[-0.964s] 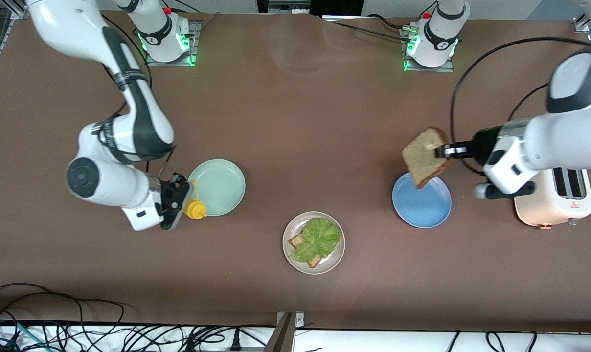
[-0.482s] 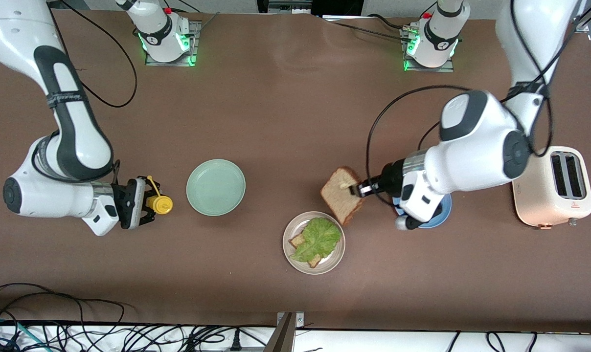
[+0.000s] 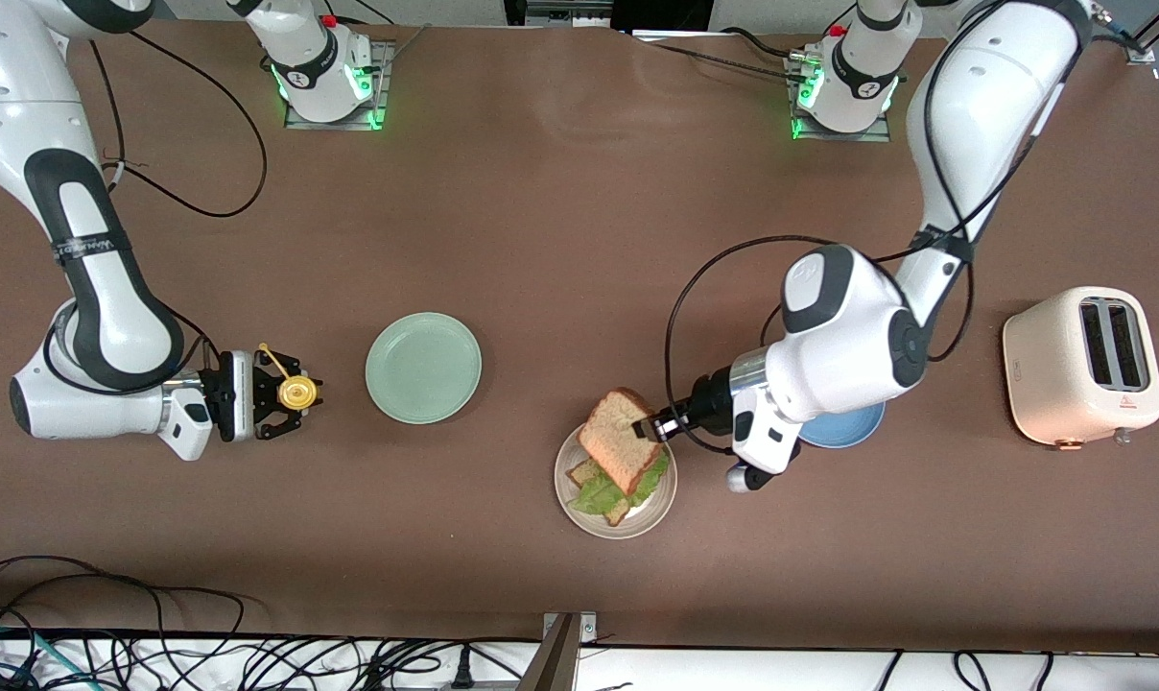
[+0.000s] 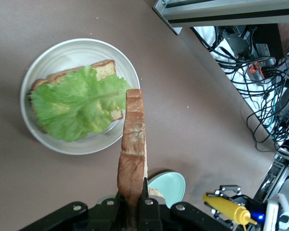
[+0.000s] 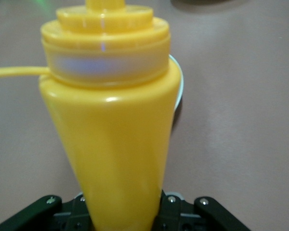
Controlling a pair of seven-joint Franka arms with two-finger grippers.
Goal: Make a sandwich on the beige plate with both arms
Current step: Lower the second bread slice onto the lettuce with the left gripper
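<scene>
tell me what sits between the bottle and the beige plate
The green plate, seen in the front view, between the bottle and beige plate.

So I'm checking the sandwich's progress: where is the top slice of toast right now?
In the front view, the toast slice is held on edge in the left hand, over the lettuce on the beige plate.

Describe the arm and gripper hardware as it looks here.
Two glossy white jointed arms with black bands and dark joint caps; the bases glow green. Loose black cables loop along both. The left gripper and right gripper are black two-finger units on silver wrist rings, with visible screw heads in the wrist views.
</scene>
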